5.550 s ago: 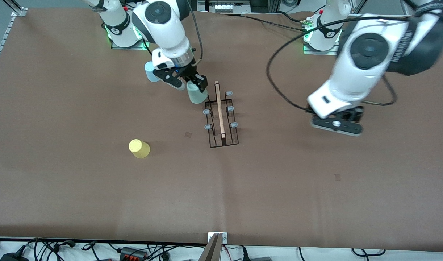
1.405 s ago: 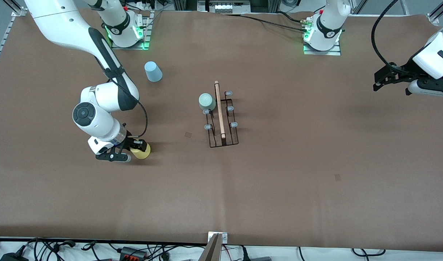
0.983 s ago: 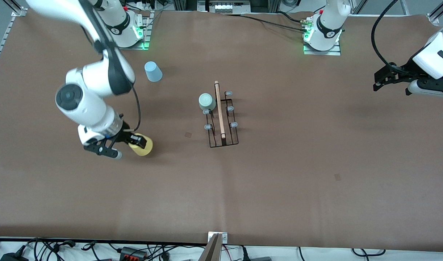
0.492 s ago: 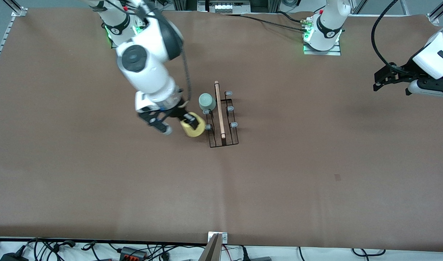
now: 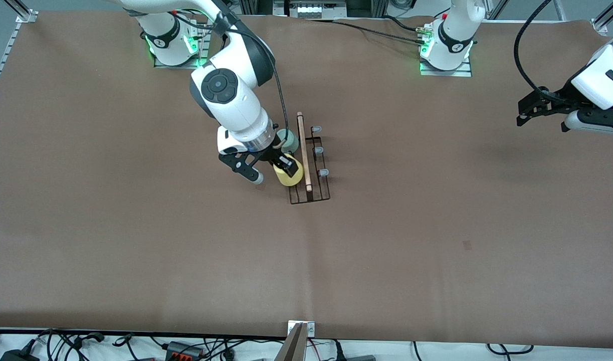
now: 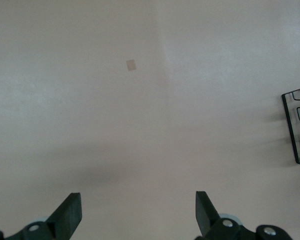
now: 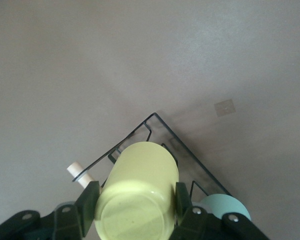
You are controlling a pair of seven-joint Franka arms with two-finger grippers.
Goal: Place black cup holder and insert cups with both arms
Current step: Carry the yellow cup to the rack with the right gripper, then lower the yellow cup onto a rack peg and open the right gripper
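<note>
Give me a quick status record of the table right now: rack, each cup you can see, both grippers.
black cup holder: standing mid-table, wooden rod along its top
mint cup: on a holder peg, on the side toward the right arm's end
yellow cup: gripped, over the holder's near pegs on that same side
blue cup: not visible
right gripper: shut on the yellow cup
left gripper: open, empty, waiting over bare table at the left arm's end

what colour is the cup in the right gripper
Yellow: the cup held by the right gripper shows best in the right wrist view.
</note>
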